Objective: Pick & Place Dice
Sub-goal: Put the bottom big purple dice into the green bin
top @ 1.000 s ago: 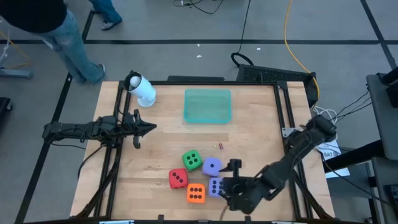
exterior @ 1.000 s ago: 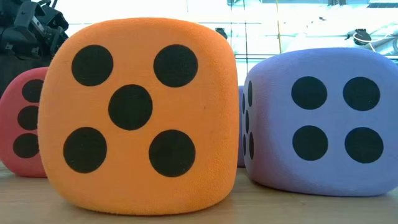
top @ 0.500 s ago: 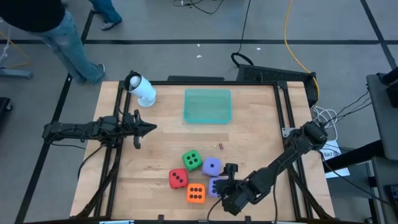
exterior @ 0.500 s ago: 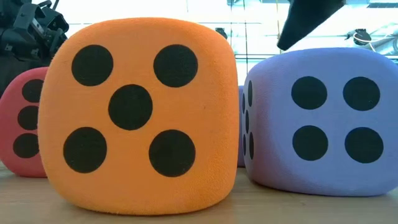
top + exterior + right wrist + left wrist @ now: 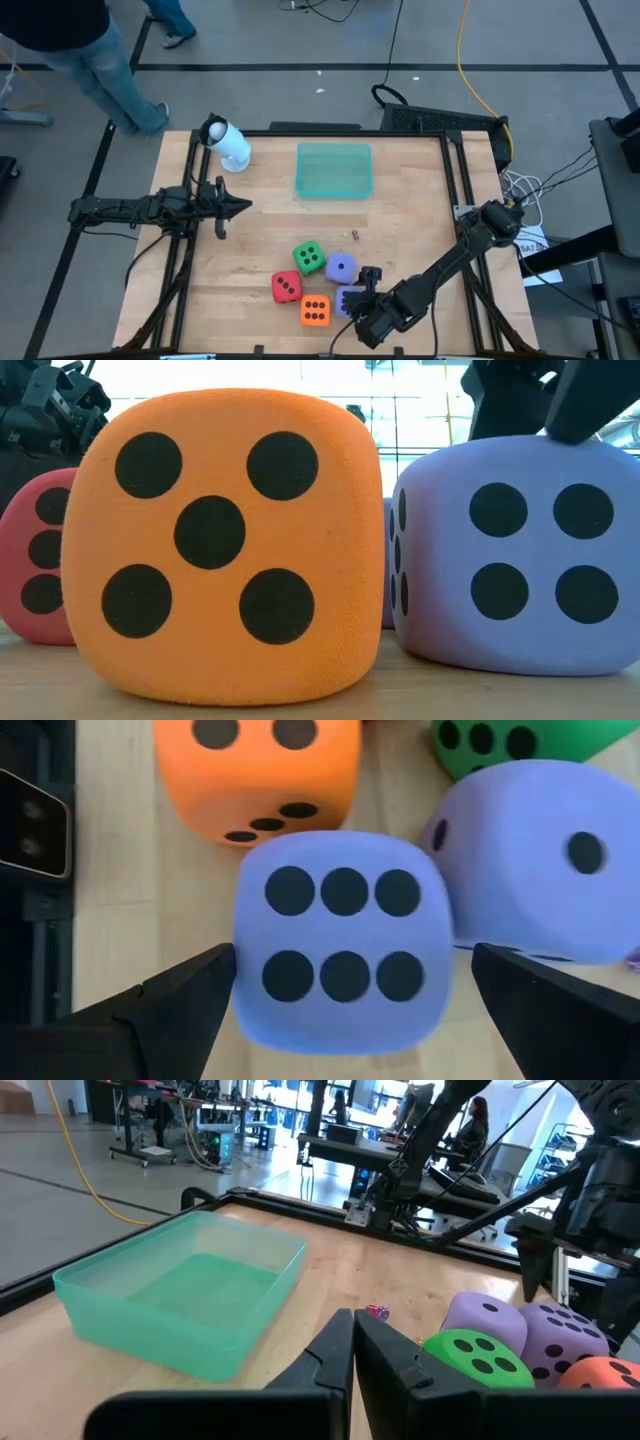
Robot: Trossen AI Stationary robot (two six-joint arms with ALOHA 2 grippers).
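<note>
Here the right hand (image 5: 340, 985) straddles a light purple die (image 5: 340, 935), fingers spread wide, pads not visibly pressing.

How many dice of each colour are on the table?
Green dice: 1
Red dice: 1
Orange dice: 1
Purple dice: 2
Total: 5
</note>
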